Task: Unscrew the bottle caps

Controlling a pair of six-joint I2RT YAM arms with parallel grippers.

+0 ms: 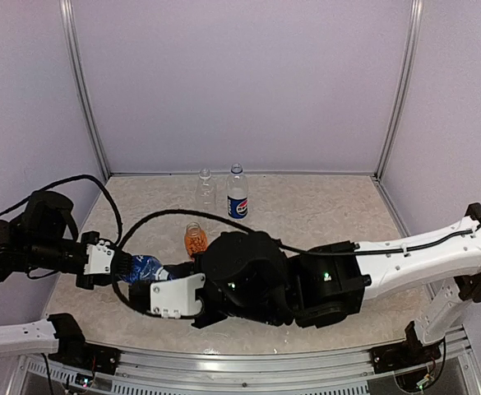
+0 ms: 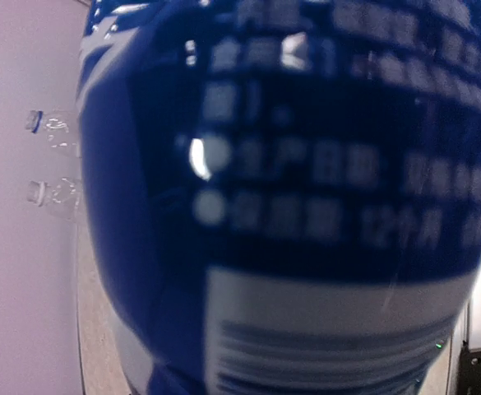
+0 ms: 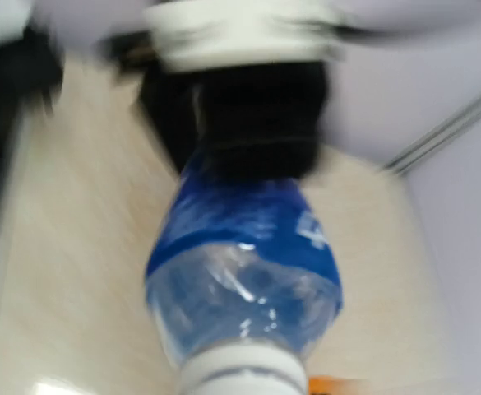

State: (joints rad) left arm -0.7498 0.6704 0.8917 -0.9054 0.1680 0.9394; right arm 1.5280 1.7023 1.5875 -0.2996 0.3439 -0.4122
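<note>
Clamping glossy blue-labelled bottle (image 1: 144,267): left tool (image 1: 118,266) | right tool (image 1: 162,281): grip unreadable, blurred

Blurred white cap (image 3: 241,372), cropped at bottom edge

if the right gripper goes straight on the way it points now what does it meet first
Most likely the white cap of the blue-label bottle, dead ahead of the right gripper; the left gripper holds its far end. Blur hides the gap.
</note>
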